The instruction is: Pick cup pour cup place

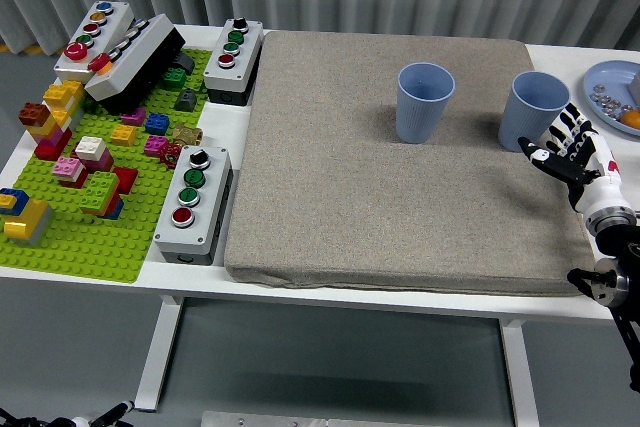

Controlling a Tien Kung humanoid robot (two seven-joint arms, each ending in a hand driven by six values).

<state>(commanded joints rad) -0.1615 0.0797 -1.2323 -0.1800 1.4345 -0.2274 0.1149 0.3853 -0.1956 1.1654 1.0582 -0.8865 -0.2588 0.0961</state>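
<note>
Two light blue cups stand upright on the grey mat: one near the middle back, the other at the right back. My right hand comes in from the lower right with its fingers spread. It is just to the right of the right cup's lower side, very close to it, and holds nothing. What is inside the cups does not show. The left hand is just in view at the bottom left edge.
A green baseplate with several coloured bricks lies at the left. Four button boxes stand beside it and at the back left. A blue plate with small items sits at the far right edge.
</note>
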